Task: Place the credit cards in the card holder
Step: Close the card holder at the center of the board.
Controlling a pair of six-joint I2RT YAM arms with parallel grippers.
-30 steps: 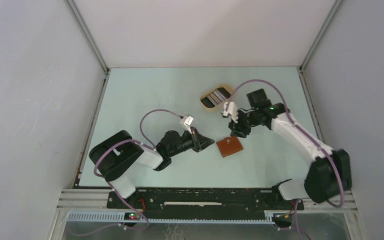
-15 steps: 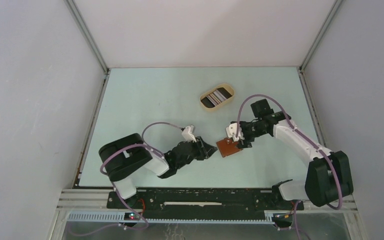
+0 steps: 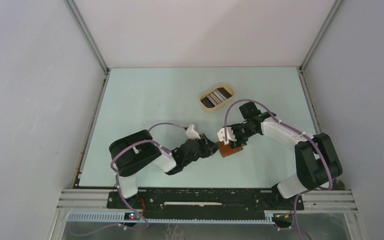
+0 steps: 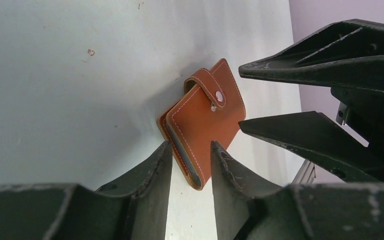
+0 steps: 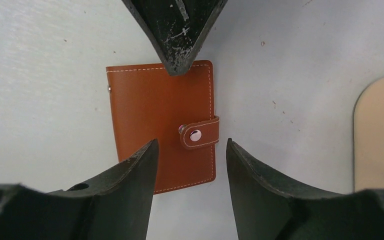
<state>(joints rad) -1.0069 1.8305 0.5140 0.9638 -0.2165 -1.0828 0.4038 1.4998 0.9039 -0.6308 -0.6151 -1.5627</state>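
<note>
Pale green table (image 3: pixel 145 100), white walls (image 3: pixel 205 30), closed brown card holder (image 5: pixel 150 120) between left gripper (image 4: pixel 190 147) and right gripper (image 5: pixel 191 145), both parted.

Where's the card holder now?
In the top view the card holder lies closed just right of centre, between the left gripper and right gripper, nearer than the tray.

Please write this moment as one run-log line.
left gripper: open, at card holder edge | right gripper: open, over its snap tab | card holder: shut, flat on table | credit cards: in tray
</note>
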